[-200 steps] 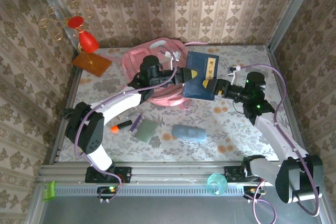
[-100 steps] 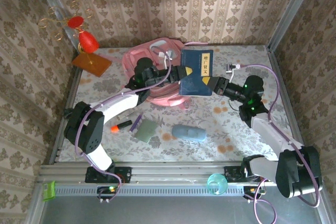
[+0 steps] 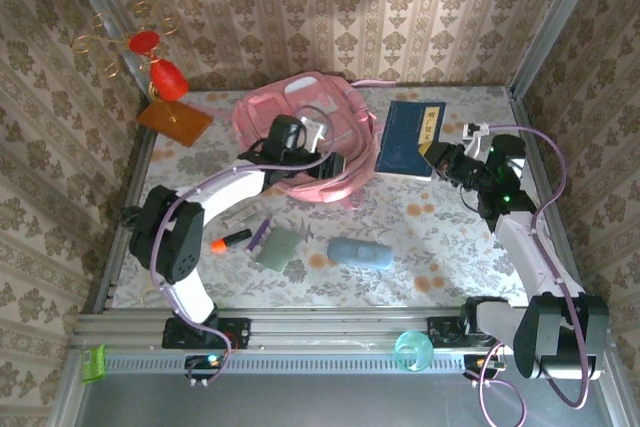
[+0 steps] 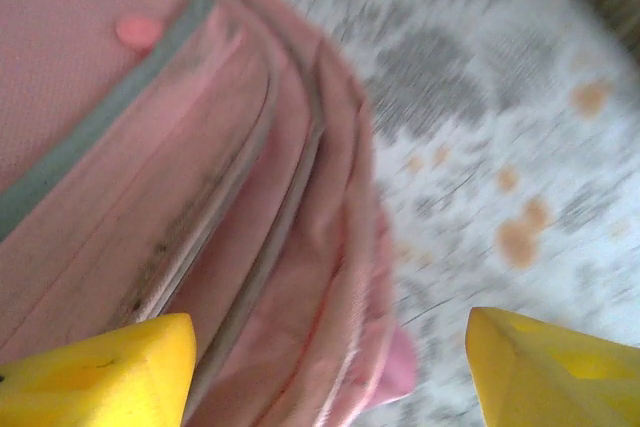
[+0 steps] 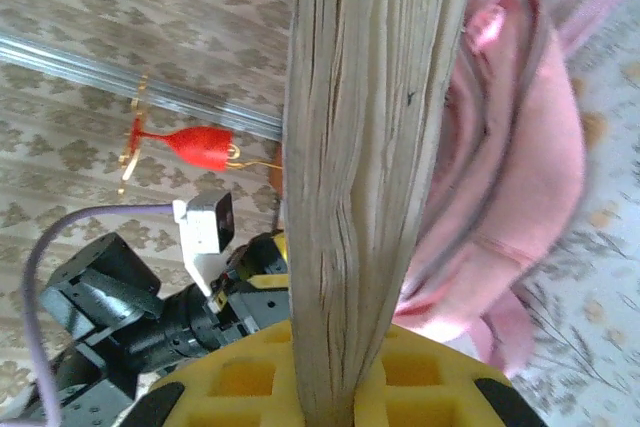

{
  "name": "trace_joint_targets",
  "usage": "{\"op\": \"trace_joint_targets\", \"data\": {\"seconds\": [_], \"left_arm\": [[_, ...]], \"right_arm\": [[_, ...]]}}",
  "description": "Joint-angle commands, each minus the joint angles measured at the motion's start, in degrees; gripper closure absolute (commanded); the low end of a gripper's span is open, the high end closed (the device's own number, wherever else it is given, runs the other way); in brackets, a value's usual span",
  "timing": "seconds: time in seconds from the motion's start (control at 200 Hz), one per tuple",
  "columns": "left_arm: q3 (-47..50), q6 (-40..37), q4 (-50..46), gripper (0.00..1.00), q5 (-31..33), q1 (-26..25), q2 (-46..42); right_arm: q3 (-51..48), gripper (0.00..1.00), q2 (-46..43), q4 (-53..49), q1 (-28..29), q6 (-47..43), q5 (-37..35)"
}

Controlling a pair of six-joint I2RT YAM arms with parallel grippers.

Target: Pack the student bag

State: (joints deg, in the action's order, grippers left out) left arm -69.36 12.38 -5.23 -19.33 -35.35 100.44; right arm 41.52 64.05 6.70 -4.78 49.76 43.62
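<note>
Pink soft fabric student bag (image 3: 262, 112) lies far-centre on the table (image 3: 450, 237). Right gripper (image 3: 436, 156) clamps a dark blue book (image 3: 408, 135) just beside it; left gripper (image 4: 330, 347) hangs open over it. Blue-grey pouch (image 3: 360, 252) and orange marker (image 3: 230, 239) lie unpacked.

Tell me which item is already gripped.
The dark blue book, clamped in the right gripper beside the student bag; the blue pouch, green pad, purple pen and orange marker lie loose.

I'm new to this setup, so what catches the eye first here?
The big pink student bag lies at the back of the table, the left gripper open over its edge. To its right, the right gripper is shut on a blue book.
</note>
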Motion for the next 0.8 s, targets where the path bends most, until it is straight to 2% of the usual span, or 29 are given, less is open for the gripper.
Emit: {"op": "trace_joint_targets", "data": {"seconds": [0.0, 0.145, 0.375, 0.525, 0.665, 0.795], "left_arm": [[-6.10, -18.38, -15.30, 0.28, 11.36, -2.30, 4.40], [-11.51, -20.66, -18.64, 0.31, 13.34, -2.70, 8.95], [-14.87, -20.92, -19.95, 0.41, 12.15, -2.66, 12.03], [-15.70, -20.58, -20.21, 0.56, 12.97, -2.55, 12.43], [-16.45, -19.80, -19.99, 0.73, 10.03, -1.87, 12.14], [-16.96, -18.83, -19.64, 0.83, 6.89, -0.77, 11.06]], "right_arm": [[1.70, 1.00, 0.77, -4.15, -0.06, -3.08, -0.02], [1.67, 1.00, 2.17, -3.53, -0.06, -2.91, 0.76], [1.39, 1.00, 1.71, -4.50, -0.57, -3.82, 0.85], [0.67, 1.00, 1.60, -4.24, -0.76, -3.80, 1.03], [0.06, 1.00, 1.95, -4.32, -0.79, -4.39, 1.29], [0.29, 1.00, 2.96, -6.88, -0.75, -6.32, 2.66]]}}
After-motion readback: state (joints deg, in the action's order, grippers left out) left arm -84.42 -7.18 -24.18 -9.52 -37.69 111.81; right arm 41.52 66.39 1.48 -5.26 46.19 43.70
